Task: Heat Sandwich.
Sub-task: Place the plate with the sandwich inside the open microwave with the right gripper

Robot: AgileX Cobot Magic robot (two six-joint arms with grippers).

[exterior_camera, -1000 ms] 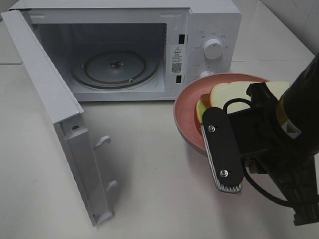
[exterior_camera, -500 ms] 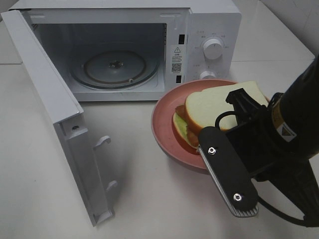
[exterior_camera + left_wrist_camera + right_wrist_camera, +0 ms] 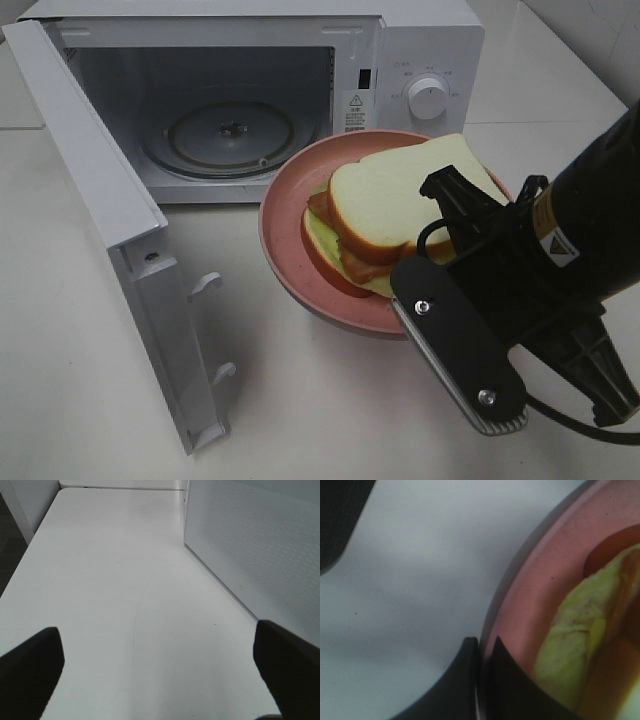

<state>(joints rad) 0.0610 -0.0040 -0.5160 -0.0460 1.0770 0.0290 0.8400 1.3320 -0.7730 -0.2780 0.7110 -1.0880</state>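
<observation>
Right claw (image 3: 482,646) grips the plate (image 3: 274,215) rim, arm (image 3: 590,225) covering part of the sandwich (image 3: 388,205).

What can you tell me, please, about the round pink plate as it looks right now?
The round pink plate is shallow with a raised rim, matte, perhaps plastic. It carries the white-bread sandwich with green filling. The right gripper pinches its rim between both fingers, apparently holding it above the white table, before the open white microwave.
</observation>
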